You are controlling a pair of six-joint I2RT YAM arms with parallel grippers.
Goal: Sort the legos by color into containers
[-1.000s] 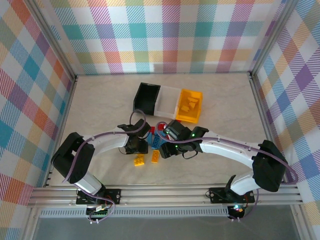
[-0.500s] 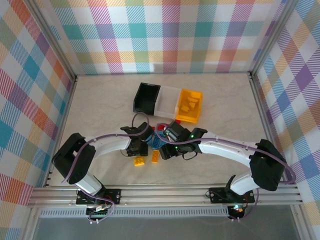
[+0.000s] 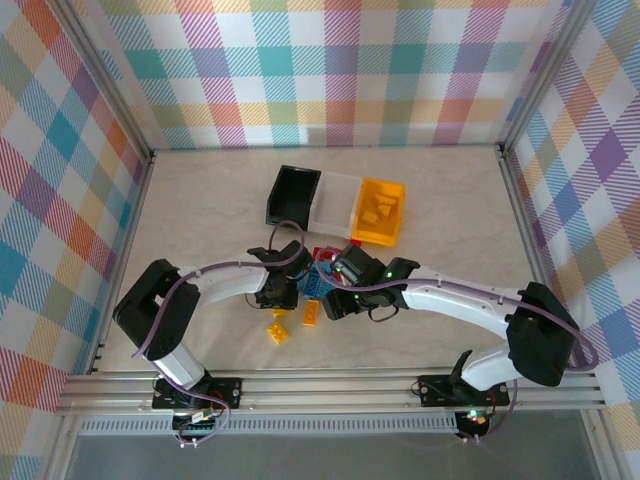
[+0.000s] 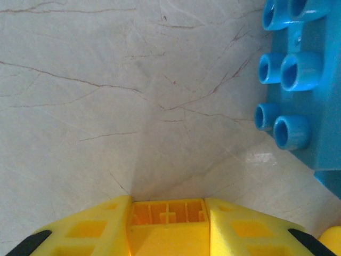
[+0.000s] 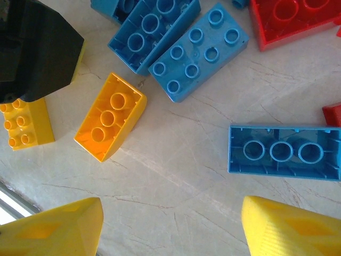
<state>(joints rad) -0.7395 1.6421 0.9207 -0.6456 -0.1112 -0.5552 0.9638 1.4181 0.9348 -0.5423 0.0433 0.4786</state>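
right wrist: right gripper [image 5: 169, 226] agape over blue legos [image 5: 284, 152]

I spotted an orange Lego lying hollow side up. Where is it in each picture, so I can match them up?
Top external: the orange brick lies just below the picture's centre.
Right wrist: it sits left of centre, hollow side up, three round tubes showing.
Shared landmark: the yellow brick lies to its left in both views, studs up in the wrist picture.
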